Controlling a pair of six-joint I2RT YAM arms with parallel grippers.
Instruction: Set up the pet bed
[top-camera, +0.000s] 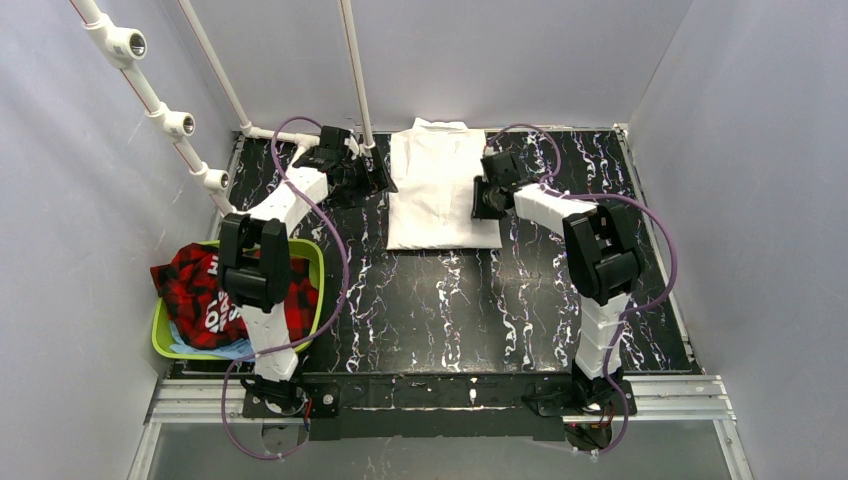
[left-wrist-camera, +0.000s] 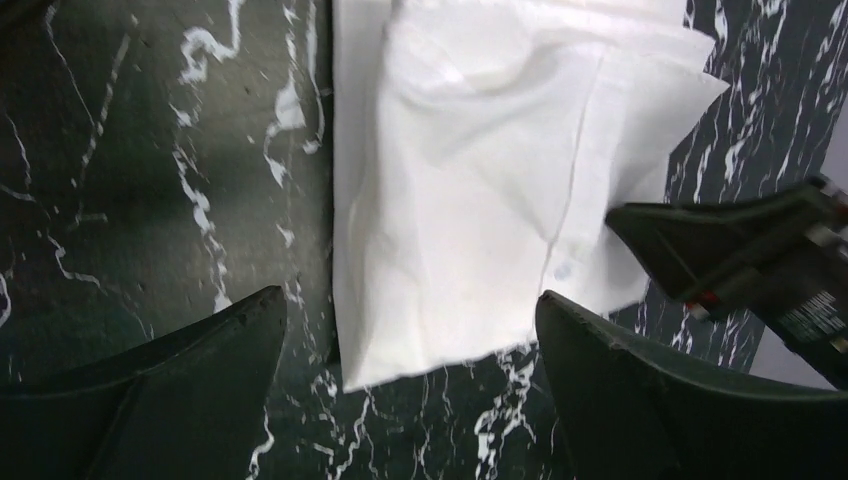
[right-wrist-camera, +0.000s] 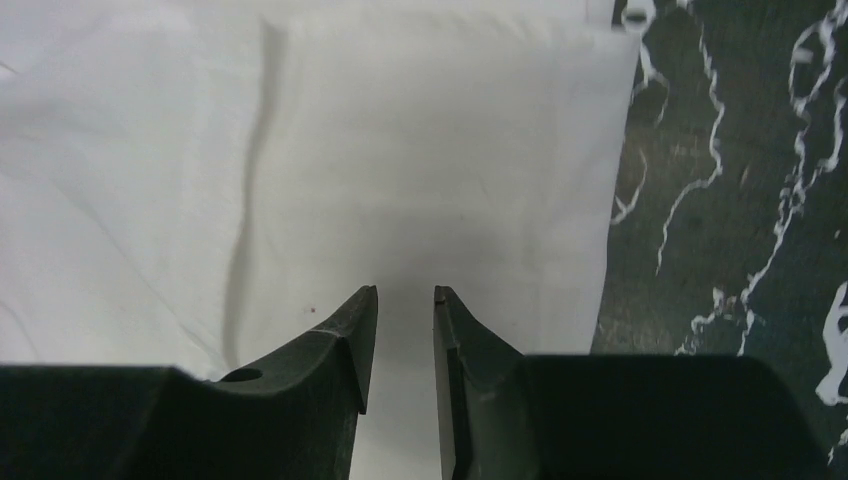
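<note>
White letters stand on the black patch of the red plaid cloth (top-camera: 205, 290) that lies in the green basket (top-camera: 318, 262), but they are too small and too folded to read. A pale label on the right claw (left-wrist-camera: 815, 318), seen by the left wrist camera, is also too blurred.

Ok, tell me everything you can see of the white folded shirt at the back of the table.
The white shirt is thin, smooth woven cloth, folded into a neat rectangle with its collar toward the back wall. The left wrist view shows a buttoned placket with one small button, and layered folded edges. It lies flat on the black marbled table, at centre back. The left end effector is open by its left edge; the right end effector hangs over its right side, jaws nearly closed, with no cloth visibly pinched.
</note>
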